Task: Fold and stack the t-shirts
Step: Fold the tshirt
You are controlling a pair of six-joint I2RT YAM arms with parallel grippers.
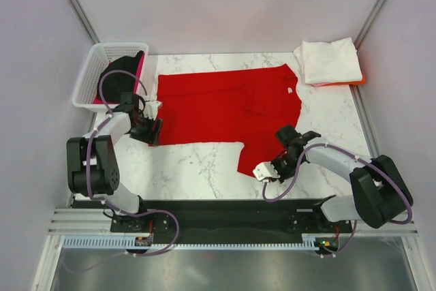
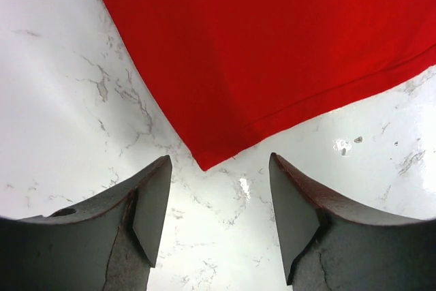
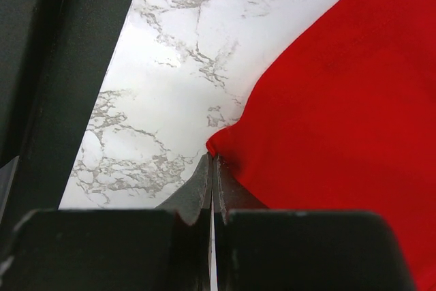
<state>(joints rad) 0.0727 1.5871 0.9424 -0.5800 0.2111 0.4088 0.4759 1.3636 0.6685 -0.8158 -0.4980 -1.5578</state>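
The bright red cloth t-shirt (image 1: 218, 110) lies flat on the marble surface (image 1: 197, 172). The left end effector (image 2: 219, 158) hangs open over one corner; the right end effector (image 3: 212, 163), closed, pinches a sleeve tip so thinly it may slip.

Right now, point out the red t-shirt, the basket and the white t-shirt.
red t-shirt (image 1: 218, 103): top view, middle of its body.
basket (image 1: 85, 76): top view, left wall.
white t-shirt (image 1: 328, 60): top view, middle of fold.
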